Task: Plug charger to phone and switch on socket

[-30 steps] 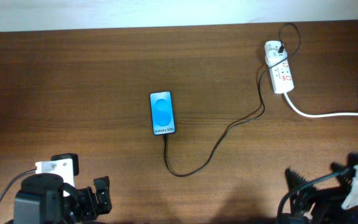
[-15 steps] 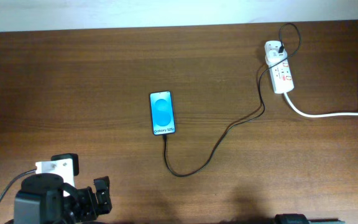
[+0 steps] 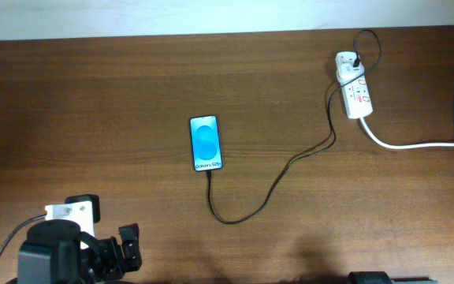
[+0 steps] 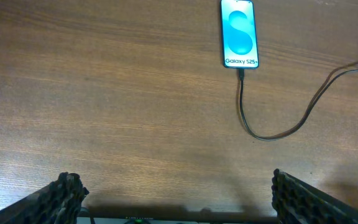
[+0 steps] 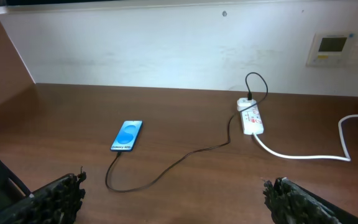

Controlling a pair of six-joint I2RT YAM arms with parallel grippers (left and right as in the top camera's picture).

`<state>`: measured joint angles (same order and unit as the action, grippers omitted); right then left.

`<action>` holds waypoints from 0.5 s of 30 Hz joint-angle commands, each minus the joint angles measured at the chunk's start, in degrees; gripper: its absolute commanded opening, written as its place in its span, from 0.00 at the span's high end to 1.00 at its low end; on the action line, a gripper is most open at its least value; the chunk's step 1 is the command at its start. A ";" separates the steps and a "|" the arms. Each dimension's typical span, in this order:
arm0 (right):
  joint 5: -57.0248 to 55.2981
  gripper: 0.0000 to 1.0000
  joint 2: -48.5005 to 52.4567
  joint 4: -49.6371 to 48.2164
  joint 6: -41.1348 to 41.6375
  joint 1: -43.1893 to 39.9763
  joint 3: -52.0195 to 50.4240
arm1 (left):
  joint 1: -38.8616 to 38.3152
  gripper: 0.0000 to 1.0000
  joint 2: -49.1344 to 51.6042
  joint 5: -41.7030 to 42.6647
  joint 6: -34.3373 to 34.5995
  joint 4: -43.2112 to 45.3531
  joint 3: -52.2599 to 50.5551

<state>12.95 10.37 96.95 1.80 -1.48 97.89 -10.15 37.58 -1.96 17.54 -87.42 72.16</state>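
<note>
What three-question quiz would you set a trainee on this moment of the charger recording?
1. True or false: the charger meets the lower edge of the phone.
2. Where does the socket lie in the overhead view? A) far right, well apart from the phone. B) near left, by the arm. C) touching the phone.
3. Fill in: the left gripper and the right gripper both stand ____, holding nothing.

Key: 1 true; 2 A; 3 open.
</note>
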 commanded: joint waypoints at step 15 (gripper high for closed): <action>13.18 0.02 -9.75 -42.12 -13.31 -0.50 -50.77 | 0.04 0.01 -0.22 0.02 -0.50 0.09 0.00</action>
<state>18.87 3.53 62.30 -11.40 -1.43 56.51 -10.15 37.58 -1.93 17.52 -87.42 72.10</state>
